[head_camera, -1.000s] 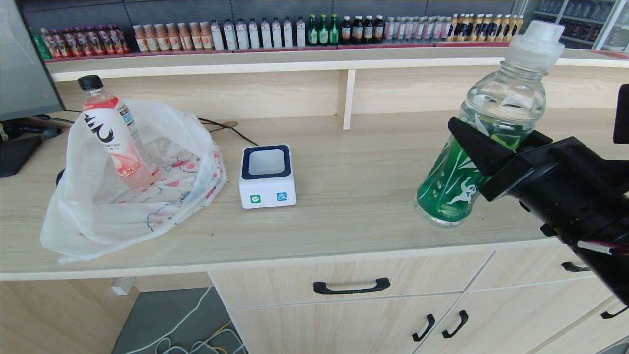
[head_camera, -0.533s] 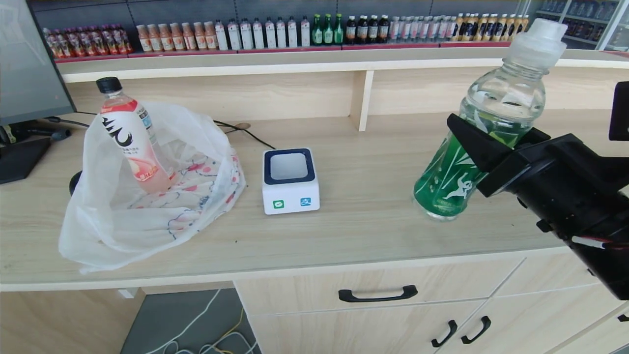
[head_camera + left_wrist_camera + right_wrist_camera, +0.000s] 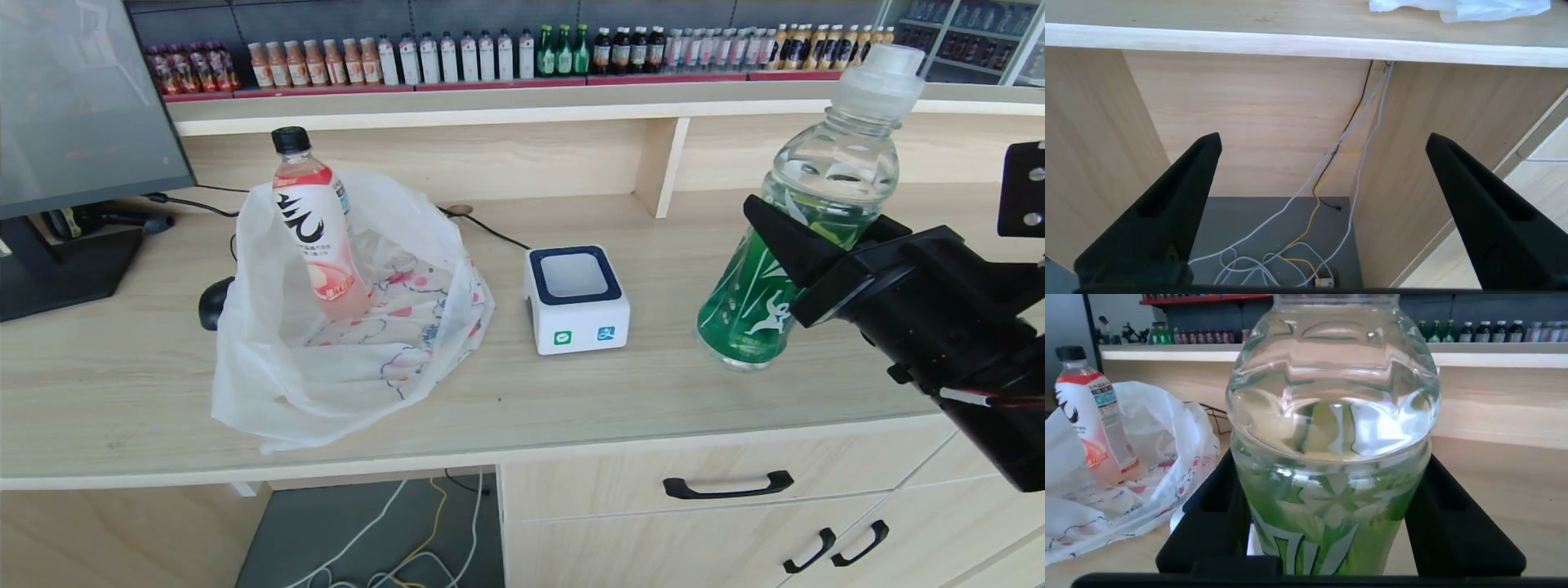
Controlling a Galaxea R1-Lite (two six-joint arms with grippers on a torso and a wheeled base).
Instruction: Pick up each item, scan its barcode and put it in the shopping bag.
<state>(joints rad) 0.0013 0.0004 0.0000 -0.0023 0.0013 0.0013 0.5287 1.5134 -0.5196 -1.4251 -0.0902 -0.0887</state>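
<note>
Left gripper (image 3: 1323,143) gapes wide and empty. The pink bottle (image 3: 314,229) stands in the shopping bag (image 3: 343,367). At the scanner's (image 3: 575,298) 3 o'clock, the right gripper (image 3: 804,237) clamps the green bottle (image 3: 767,302) mid-body, its long axis near upright and its cap tilted toward 1 o'clock.

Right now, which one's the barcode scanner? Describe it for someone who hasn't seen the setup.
Start at the long wooden counter. Between the white shopping bag and the green bottle sits a small white cube, the scanner. It alone is boxy, with a dark blue frame around its top window.
</note>
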